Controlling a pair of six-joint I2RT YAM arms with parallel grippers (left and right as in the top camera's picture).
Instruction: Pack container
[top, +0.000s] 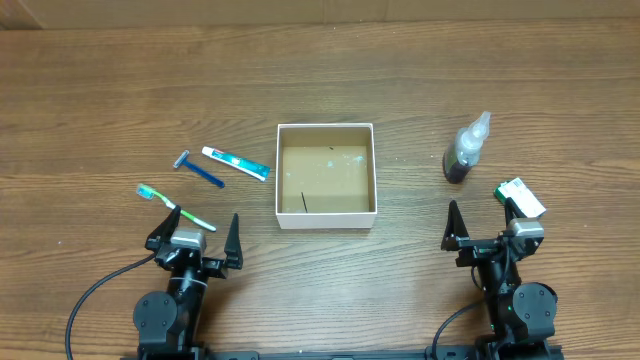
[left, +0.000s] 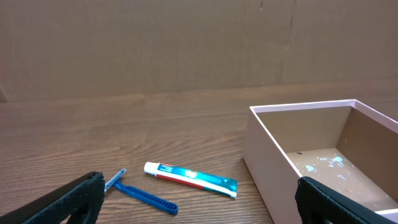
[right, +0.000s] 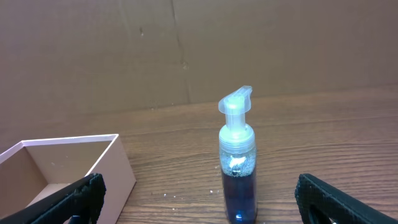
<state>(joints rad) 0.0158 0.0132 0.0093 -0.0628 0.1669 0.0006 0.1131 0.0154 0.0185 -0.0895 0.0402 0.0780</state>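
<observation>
The container (top: 277, 175), a square white-walled box with a brown inside, stands at the table's middle and holds nothing; it also shows in the left wrist view (left: 264, 149) and the right wrist view (right: 118, 171). Left of it lie a toothpaste tube (top: 236, 163), a blue razor (top: 199, 170) and a green toothbrush (top: 175, 208). Tube (left: 189, 178) and razor (left: 144, 196) show in the left wrist view. A pump bottle of dark liquid (top: 465, 150) stands at the right (right: 237, 168). A small white and green box (top: 521, 198) lies beside my right gripper. My left gripper (top: 195, 238) and right gripper (top: 487, 230) are open and empty, near the front edge.
A brown cardboard wall (left: 186, 43) closes the far side of the wooden table. Black cables (top: 90, 300) run from both arm bases at the front edge.
</observation>
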